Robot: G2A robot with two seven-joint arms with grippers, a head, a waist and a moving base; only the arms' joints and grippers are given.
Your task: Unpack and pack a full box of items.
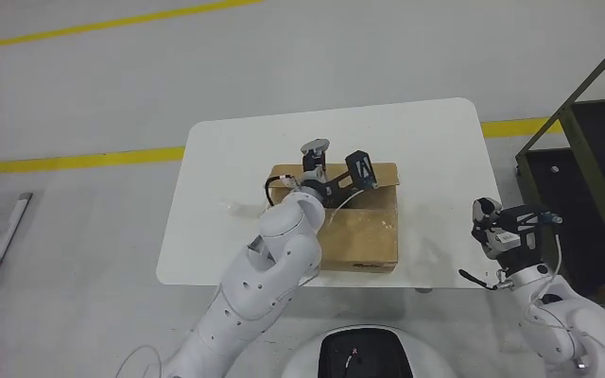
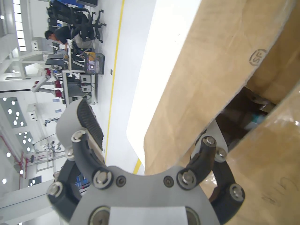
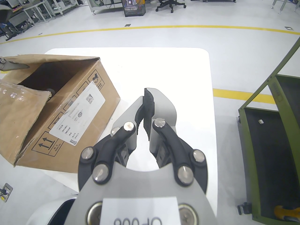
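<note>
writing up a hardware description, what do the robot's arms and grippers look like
Both arms have smooth rounded white shells. The left gripper and right gripper match: a silver base plate, black links with silver bolts, curved silver fingers lined with black ribbed pads. Each plate carries a white label. Thin cables loop near the wrists.

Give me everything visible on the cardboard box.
The cardboard box is brown and sits on the white table. Its top is partly open: the far flap is lifted, and the near flap carries clear tape. A white label and printed handling arrows mark one side. The interior is dark and its contents are unclear. The open left gripper straddles the far flap's edge.
</note>
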